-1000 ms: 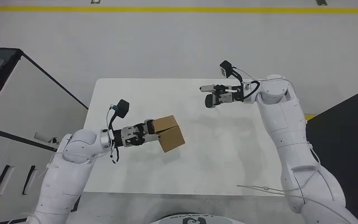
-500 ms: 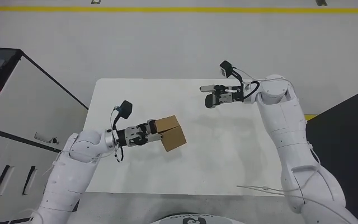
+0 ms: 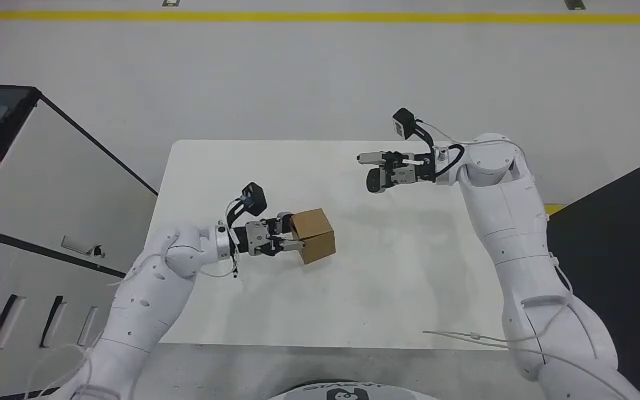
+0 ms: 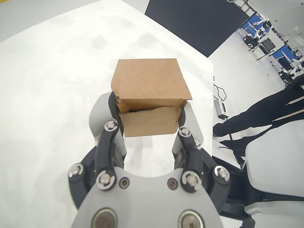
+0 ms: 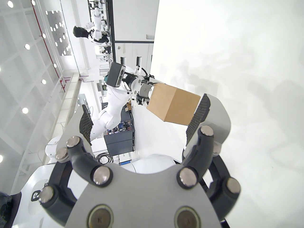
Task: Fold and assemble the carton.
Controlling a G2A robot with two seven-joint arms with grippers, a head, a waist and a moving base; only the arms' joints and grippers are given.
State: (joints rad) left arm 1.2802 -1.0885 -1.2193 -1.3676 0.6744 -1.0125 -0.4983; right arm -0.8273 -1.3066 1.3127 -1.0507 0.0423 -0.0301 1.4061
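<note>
Cardboard carton (image 4: 147,88) sits clamped in my left pincer (image 4: 149,110), gripped across the end where one flap is folded in and a dark gap shows above it. I hold it over the left-middle part of the white desk (image 3: 420,290). My right pincer (image 3: 369,170) hangs spread and empty over the desk's far side, well apart from the carton.

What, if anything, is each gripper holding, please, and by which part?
The left gripper clamps the cardboard carton across its flapped end; the open right gripper holds nothing.
</note>
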